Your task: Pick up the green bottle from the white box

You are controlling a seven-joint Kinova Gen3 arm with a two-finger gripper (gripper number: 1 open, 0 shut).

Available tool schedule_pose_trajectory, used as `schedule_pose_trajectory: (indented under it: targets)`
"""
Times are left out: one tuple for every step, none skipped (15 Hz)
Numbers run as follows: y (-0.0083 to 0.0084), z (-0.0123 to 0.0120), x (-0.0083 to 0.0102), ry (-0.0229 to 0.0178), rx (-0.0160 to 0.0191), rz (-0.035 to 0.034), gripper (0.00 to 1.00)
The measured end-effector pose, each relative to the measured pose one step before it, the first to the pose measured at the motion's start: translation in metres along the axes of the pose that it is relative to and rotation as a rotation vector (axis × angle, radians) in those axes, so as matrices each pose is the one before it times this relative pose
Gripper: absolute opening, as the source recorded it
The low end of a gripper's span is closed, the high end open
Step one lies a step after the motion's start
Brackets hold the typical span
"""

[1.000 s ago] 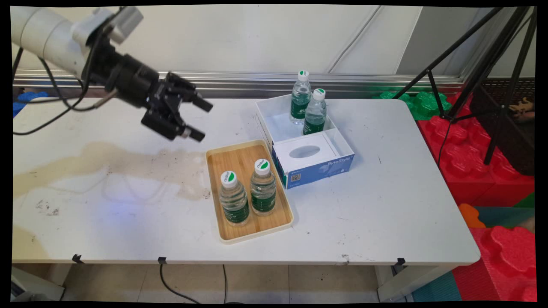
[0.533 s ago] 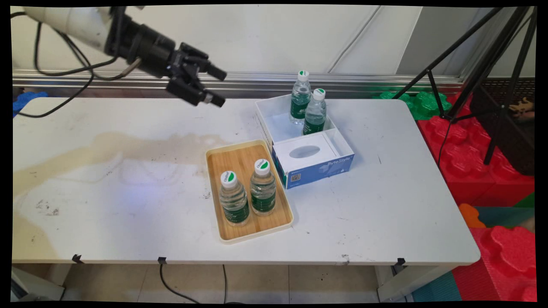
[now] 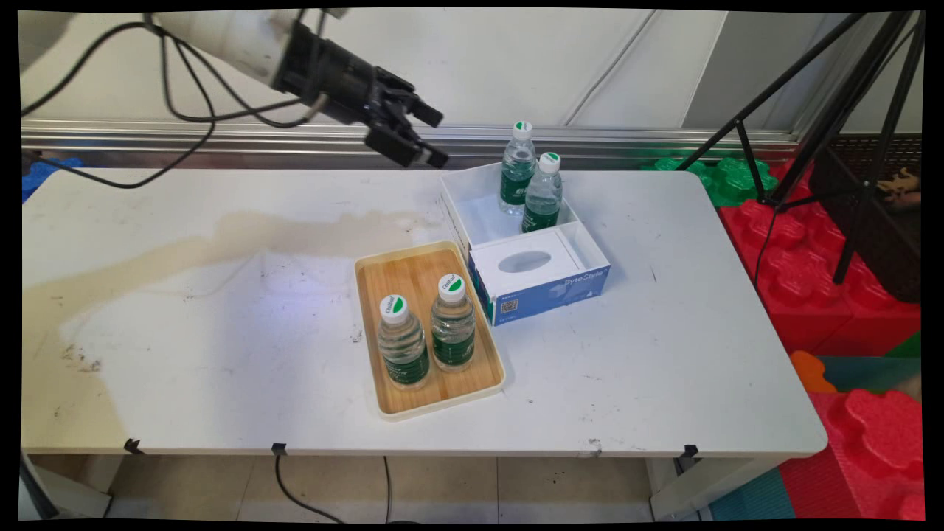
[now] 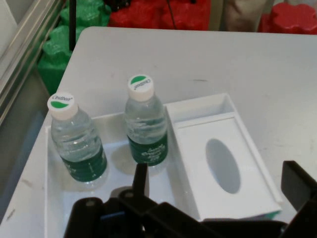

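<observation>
The gripper (image 3: 435, 136) hangs in the air over the far side of the counter (image 3: 664, 354), its two fingers spread apart and holding nothing. It points down and to the picture's right, toward the white bin (image 3: 472, 214) that lies just beyond its fingertips.

In the bin's far compartment stand two water bottles, upright and close together: the rear bottle (image 3: 518, 171) nearer the wall and the front bottle (image 3: 542, 195) just beside it. Both are clear, with green labels and white caps marked green. In the hand view the two bottles (image 4: 79, 144) (image 4: 145, 126) stand just ahead of the fingers, their long axes vertical.

A white tissue box (image 3: 535, 276) with a blue front and an oval slot fills the bin's near part.

Nearer the camera lies a wooden tray (image 3: 391, 269) touching the bin's corner, carrying two more upright bottles (image 3: 403, 343) (image 3: 452, 324) side by side.
</observation>
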Motion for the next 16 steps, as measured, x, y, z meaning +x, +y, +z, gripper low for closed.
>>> schedule_pose_trajectory:
  targets:
    - [-0.00199, 0.00567, 0.00024, -0.00286, 0.00070, -0.00135, 1.00]
    - [-0.00327, 0.01187, 0.00002, -0.00731, -0.00110, -0.00240, 1.00]
    - [-0.00316, 0.01192, 0.00032, -0.00700, -0.00111, -0.00179, 1.00]
    - [-0.00252, 0.01172, -0.00008, -0.00766, -0.00166, -0.00146, 1.00]
    - [-0.00186, 0.00993, -0.00048, -0.00698, -0.00046, -0.00186, 1.00]
    - [-0.00205, 0.01158, -0.00051, -0.00860, -0.00075, -0.00172, 1.00]
    - [-0.00182, 0.01169, -0.00086, -0.00926, -0.00070, -0.00331, 1.00]
    - [-0.00130, 0.01025, -0.00072, -0.00784, -0.00137, -0.00422, 1.00]
    - [-0.00137, 0.01189, -0.00114, -0.00890, -0.00093, -0.00734, 1.00]
    - [-0.00131, 0.01158, -0.00092, -0.00797, -0.00124, -0.00774, 1.00]
    - [-0.00135, 0.00964, -0.00063, -0.00639, 0.00038, -0.00560, 1.00]
    - [-0.00155, 0.01113, -0.00035, -0.00647, 0.00071, -0.00585, 1.00]
    - [-0.00138, 0.00940, -0.00019, -0.00430, 0.00056, -0.00507, 1.00]
    - [-0.00158, 0.01053, -0.00009, -0.00381, 0.00133, -0.00452, 1.00]
    - [-0.00098, 0.00581, 0.00009, -0.00178, 0.00091, -0.00198, 1.00]
    - [-0.00151, 0.00891, 0.00040, -0.00241, 0.00138, -0.00179, 1.00]
